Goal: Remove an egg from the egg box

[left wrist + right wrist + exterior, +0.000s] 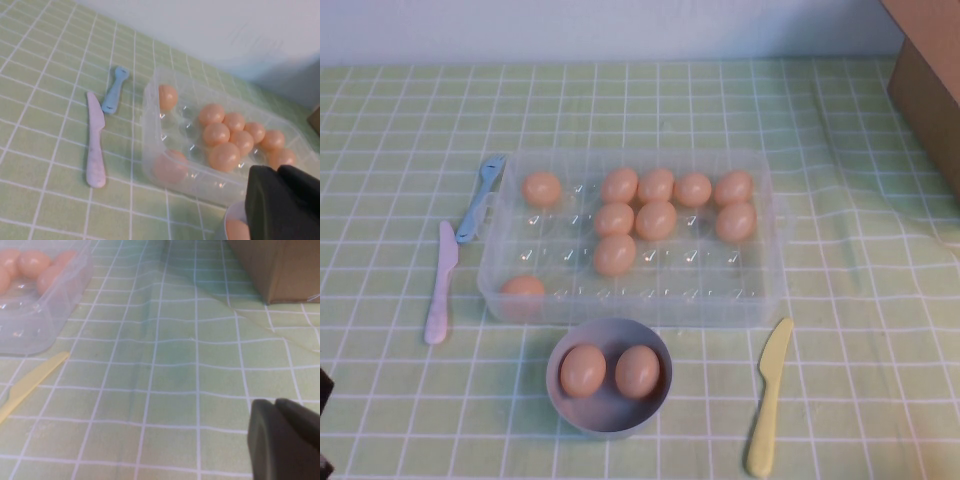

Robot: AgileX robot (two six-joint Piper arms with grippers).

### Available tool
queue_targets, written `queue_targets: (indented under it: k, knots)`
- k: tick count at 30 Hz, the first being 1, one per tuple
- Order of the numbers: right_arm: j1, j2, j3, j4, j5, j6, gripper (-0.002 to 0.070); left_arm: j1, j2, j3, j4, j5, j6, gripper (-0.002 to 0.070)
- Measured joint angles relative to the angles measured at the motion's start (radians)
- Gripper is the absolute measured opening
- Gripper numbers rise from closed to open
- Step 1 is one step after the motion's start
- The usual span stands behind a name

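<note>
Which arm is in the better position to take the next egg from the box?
Probably the left. The left gripper hangs beside the egg box with eggs in view; the right gripper is over bare cloth, away from it.

A: The egg box (765, 290) looks like clear, glossy plastic, glinting in its cups. The eggs (614, 254) are smooth, faintly shiny.

B: The surface (410, 100) wears a matt green checked cloth, creased at right. The knives (767, 395) look like matt plastic; the bowl (610, 425) is smooth grey.

A: Upper right, the box (925, 80) looks like brown cardboard.
</note>
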Motion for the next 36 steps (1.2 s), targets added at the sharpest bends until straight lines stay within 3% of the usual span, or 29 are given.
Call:
queue_targets:
  k: [4, 11, 19, 36]
  knots:
    - [0.0, 0.0, 0.0, 0.0, 0.0, 0.0, -0.0017, 0.0, 0.177, -0.178, 0.067, 0.141, 0.042, -0.0001]
    - [0.0, 0.0, 0.0, 0.0, 0.0, 0.0, -0.0017, 0.0, 0.527, -0.444, 0.093, 0.342, 0.259, -0.0002]
    - [0.0, 0.0, 0.0, 0.0, 0.0, 0.0, -0.0017, -0.01, 0.918, -0.713, 0.117, 0.471, 0.422, -0.0002]
    - [0.0, 0.0, 0.0, 0.0, 0.0, 0.0, -0.0017, -0.322, 1.49, -1.136, 0.175, 0.506, 0.483, -0.0003]
